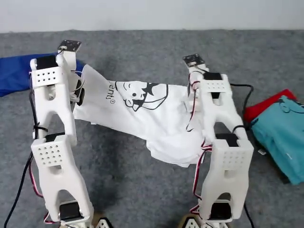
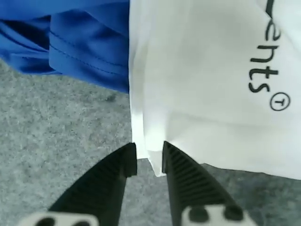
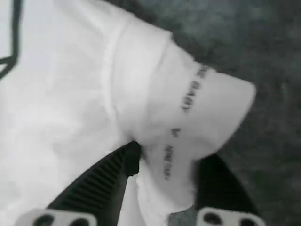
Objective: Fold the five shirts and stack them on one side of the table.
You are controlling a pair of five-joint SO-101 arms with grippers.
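**White shirt gripped at one end, first fold not yet made**

Nearest the arm bases, the grey surface (image 1: pixel 118 190) is lying in front of the white shirt (image 1: pixel 142 114). The shirt's nearer edge is bunching into a rumpled lump. The shirt itself is lying print-up between the two arms, slack and creased rather than flat.

At one end of the white shirt, the left hand (image 2: pixel 149 157) is pinching a corner of the edge, its fingers closed on a thin fold of cloth. At the opposite end, the right hand (image 3: pixel 164 165) is closing on a sleeve, with loose fabric in the gap between its fingers.

Off to the right hand's side of the white shirt, and apart from it, a teal shirt (image 1: pixel 282 137) is lying over a red shirt (image 1: pixel 266 104). This looks like the start of the stack. Beyond the white shirt's far corner on the left hand's side, a blue shirt (image 1: pixel 16 73) is lying crumpled, its edge tucked just under the white cloth.

The step in hand appears to be spreading the white shirt flat ahead of folding. Once the right hand has its grip, the next move is probably calling for both hands to draw apart evenly, with enough lift to let the rumpled near edge fall out. They would need to do this without losing either pinch or dragging the blue shirt along.
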